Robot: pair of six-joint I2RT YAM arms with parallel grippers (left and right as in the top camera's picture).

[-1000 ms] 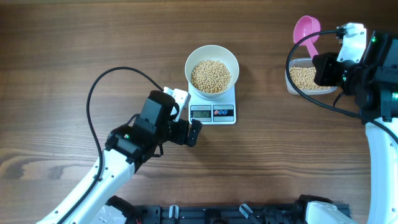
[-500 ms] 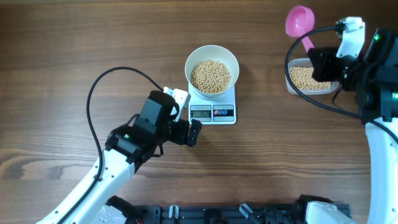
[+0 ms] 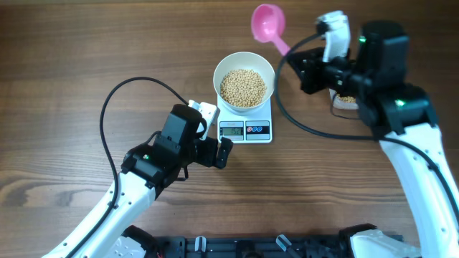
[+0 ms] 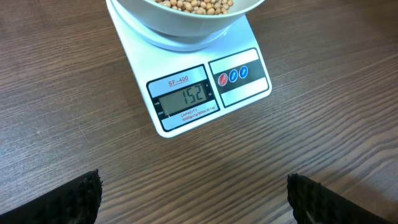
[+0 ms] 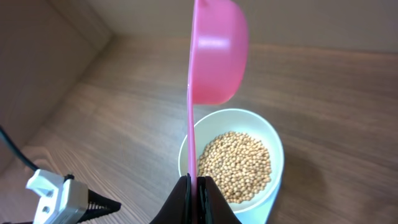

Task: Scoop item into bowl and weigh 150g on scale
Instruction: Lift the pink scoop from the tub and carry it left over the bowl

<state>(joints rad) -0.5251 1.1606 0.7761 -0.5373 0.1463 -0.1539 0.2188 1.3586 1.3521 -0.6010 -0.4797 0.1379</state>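
A white bowl (image 3: pixel 244 66) full of tan beans (image 3: pixel 243 88) stands on the white scale (image 3: pixel 245 125). In the left wrist view the scale's display (image 4: pixel 186 96) reads 152. My right gripper (image 5: pixel 196 186) is shut on the thin handle of a pink scoop (image 3: pixel 269 23). The scoop hangs above the table just beyond the bowl's far right rim, and no beans show in it. In the right wrist view the scoop (image 5: pixel 217 50) is turned on edge above the bowl (image 5: pixel 273 143). My left gripper (image 4: pixel 196 190) is open, low over the table just in front of the scale.
A clear tub (image 3: pixel 346 100) of beans sits at the right, mostly hidden under my right arm. The left arm's black cable (image 3: pixel 115 97) loops over the table to the left of the scale.
My right arm has swung left from the tub, carrying the pink scoop to the bowl's far right side. The left arm, the bowl and the scale have not moved.
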